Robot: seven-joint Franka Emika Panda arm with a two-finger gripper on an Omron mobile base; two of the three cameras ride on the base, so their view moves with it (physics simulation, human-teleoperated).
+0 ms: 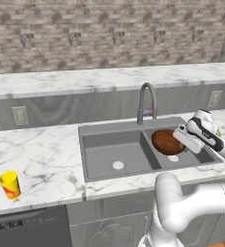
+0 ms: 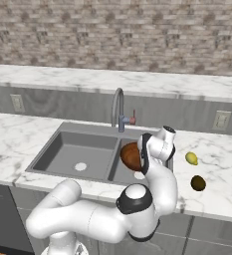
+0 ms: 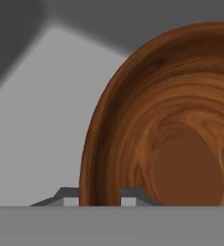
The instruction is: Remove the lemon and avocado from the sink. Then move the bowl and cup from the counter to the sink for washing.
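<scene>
The reddish-brown bowl [image 1: 165,141] [image 2: 130,156] hangs tilted on edge in the right basin of the grey sink [image 1: 109,150] [image 2: 62,149], just above its white drain. My gripper [image 1: 181,139] [image 3: 99,194] is shut on the bowl's [image 3: 171,125] rim, one fingertip on each side of the wall. The lemon [image 2: 191,158] and the dark avocado [image 2: 198,183] lie on the counter to the right of the sink. The yellow cup [image 1: 9,185] stands upright near the counter's front edge, far left of the sink.
The curved metal faucet [image 1: 147,99] [image 2: 118,107] rises behind the divider between the basins, close to the bowl. The left basin holds nothing but its drain [image 1: 118,165]. Wall outlets [image 1: 20,116] [image 2: 220,119] sit on the grey backsplash. A dark appliance front [image 1: 27,226] lies below the cup.
</scene>
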